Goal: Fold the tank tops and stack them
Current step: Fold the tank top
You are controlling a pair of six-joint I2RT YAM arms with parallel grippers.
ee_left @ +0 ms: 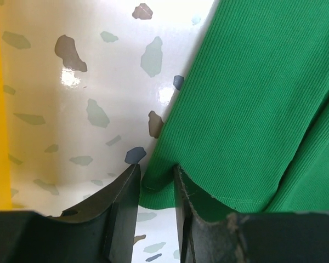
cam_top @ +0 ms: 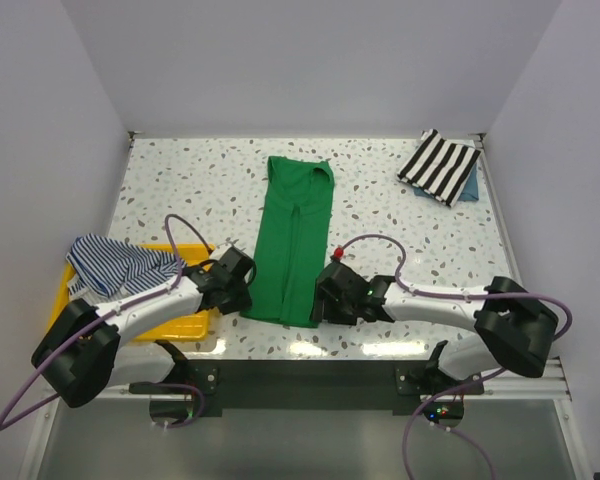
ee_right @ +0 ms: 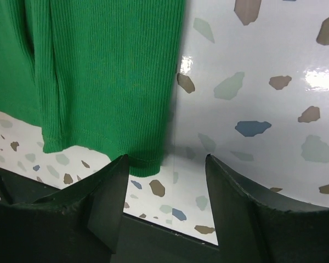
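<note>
Left fingers (ee_left: 123, 213) down at table level, set at a narrow gap, with the near-left hem corner of the green top (cam_top: 292, 245) between them. That corner is only straddled, not pinched. Right fingers (ee_right: 107, 203) spread wide, holding nothing, low over the table (cam_top: 180, 180) at the near-right hem corner, with that corner just inside one fingertip.

Green top flat on the table between the two arms, a long narrow strip, neck end far and hem near.

Yellow tray (cam_top: 185, 325) at the near left, partly under the left arm. Inside it, the striped top (cam_top: 120, 262), crumpled in a heap over the tray's far-left part.

Far right corner: folded black-and-white cloth (cam_top: 438, 165) resting on a blue cloth (cam_top: 470, 187), well apart from both tops.
</note>
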